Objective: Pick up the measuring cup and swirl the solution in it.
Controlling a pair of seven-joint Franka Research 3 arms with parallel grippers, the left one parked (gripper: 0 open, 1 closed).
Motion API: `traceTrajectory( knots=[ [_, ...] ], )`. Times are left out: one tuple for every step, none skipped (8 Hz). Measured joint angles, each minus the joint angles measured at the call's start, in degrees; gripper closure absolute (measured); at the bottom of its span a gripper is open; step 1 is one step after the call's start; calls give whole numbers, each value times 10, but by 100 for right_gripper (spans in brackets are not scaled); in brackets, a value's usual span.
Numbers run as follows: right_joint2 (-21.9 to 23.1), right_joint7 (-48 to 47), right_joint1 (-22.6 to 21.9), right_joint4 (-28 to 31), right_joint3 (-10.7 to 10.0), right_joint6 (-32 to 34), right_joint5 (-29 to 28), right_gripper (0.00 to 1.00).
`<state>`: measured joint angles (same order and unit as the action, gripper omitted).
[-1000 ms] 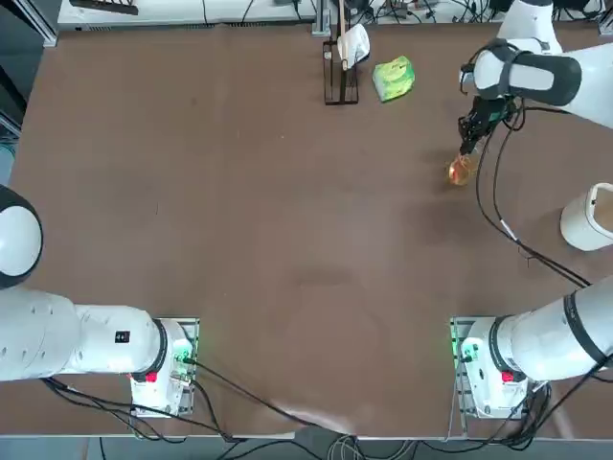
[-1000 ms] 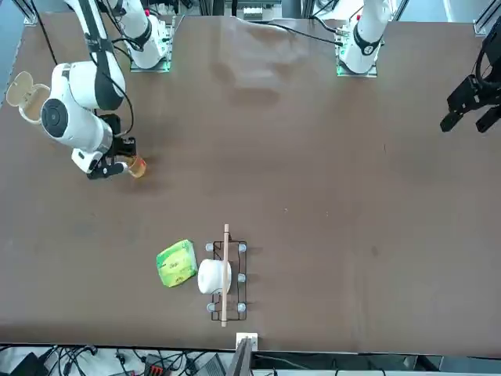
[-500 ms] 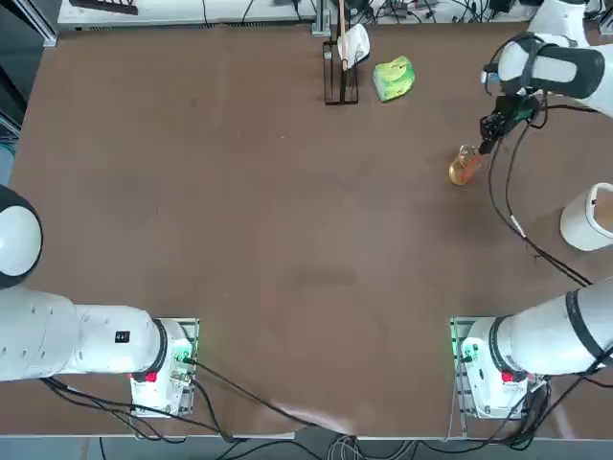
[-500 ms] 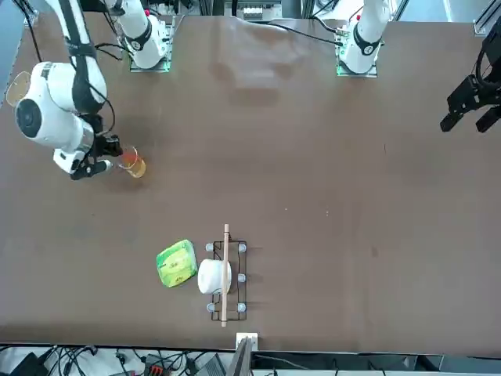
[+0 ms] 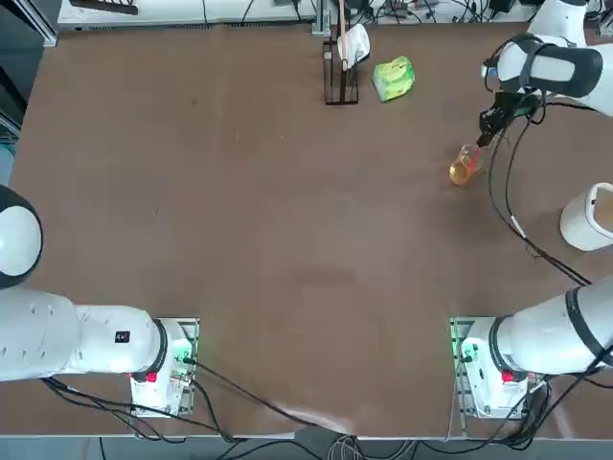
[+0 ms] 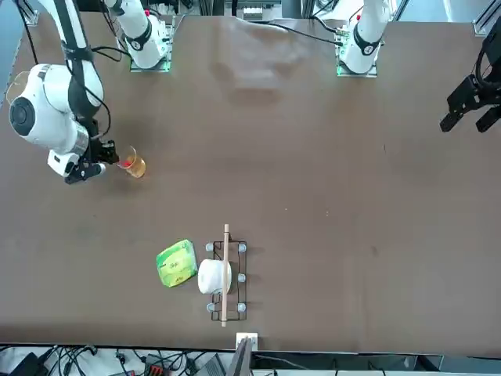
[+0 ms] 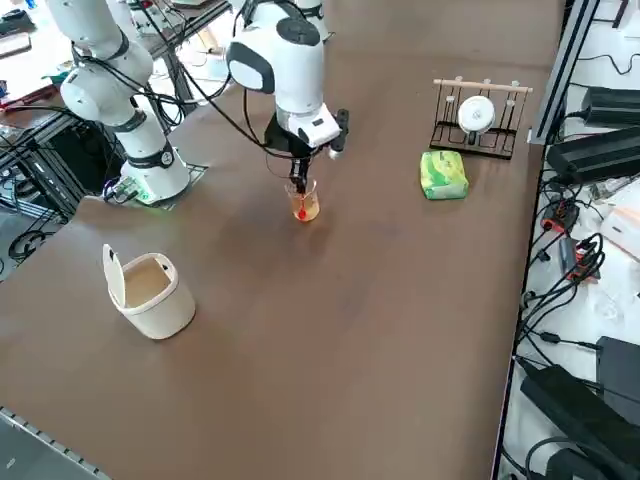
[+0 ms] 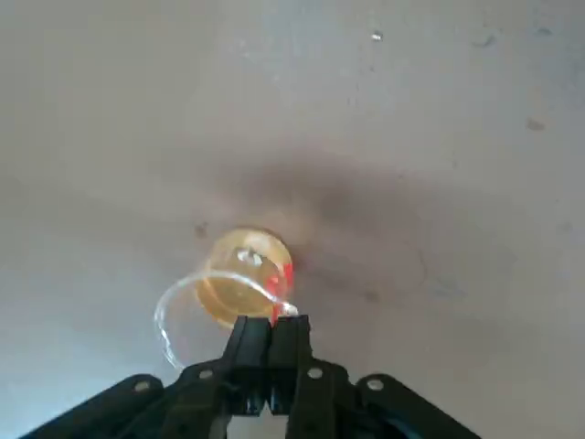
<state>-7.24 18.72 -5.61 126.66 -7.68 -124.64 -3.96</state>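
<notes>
The right tool [image 8: 272, 322] pinches the measuring cup [image 8: 239, 279] at its rim (red patches [image 8: 288, 274] show on it).

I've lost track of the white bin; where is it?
In the right side view, the white bin stands on the table, its lid open, nearer the camera than the cup.

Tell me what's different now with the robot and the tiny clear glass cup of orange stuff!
The right gripper has moved toward the robot's right. The tiny clear glass cup with orange liquid still stands upright, and its base is in nearly the same spot. The fingers still pinch it; nothing was let go. The white lidded bucket and green-and-white packet stayed put.
</notes>
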Motion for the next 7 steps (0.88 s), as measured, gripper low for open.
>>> traceTrajectory(
  knots=[
    [-2, -27, -14, -2, 2, -5, -1, 98],
    [-3, -58, -33, -4, 3, -11, -1, 98],
    [-5, -90, -52, -5, 4, -16, -2, 98],
    [-7, -116, -69, -5, 4, -18, -3, 98],
    [-7, -130, -80, -4, 4, -17, -3, 98],
    [-7, -135, -82, -4, 4, -13, -3, 98],
    [-6, -135, -82, -4, 3, -6, -3, 98]
  ],
)
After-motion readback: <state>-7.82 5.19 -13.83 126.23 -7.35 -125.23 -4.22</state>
